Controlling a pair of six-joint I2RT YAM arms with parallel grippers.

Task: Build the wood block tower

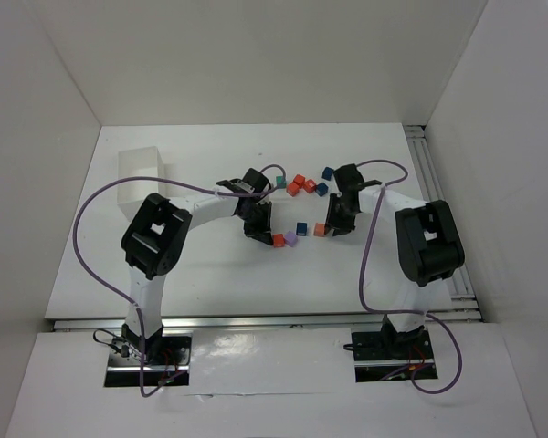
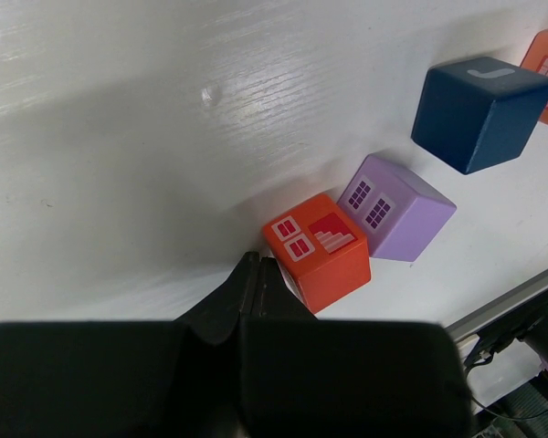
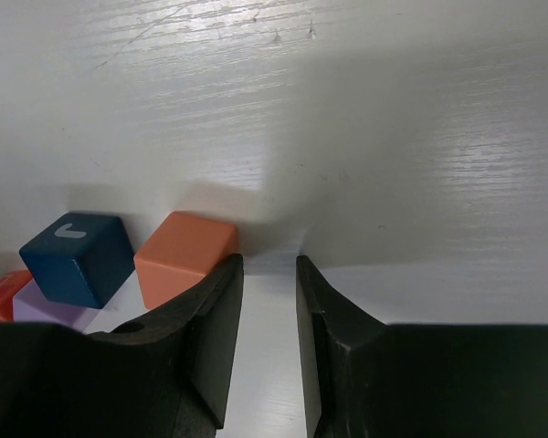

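Bright, diffuse overhead light; soft shadows and streaky glare on the white table (image 3: 420, 109); dark foreground slightly blurred.

Just a frosted white rectangular plastic tray (image 1: 139, 169) at the back-left of the white painted wooden table (image 1: 219, 274), with a metal rail (image 1: 427, 164) along its right edge.

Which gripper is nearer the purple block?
Left. The left gripper is by the orange block next to the purple block; the right gripper sits beyond the dark blue block.
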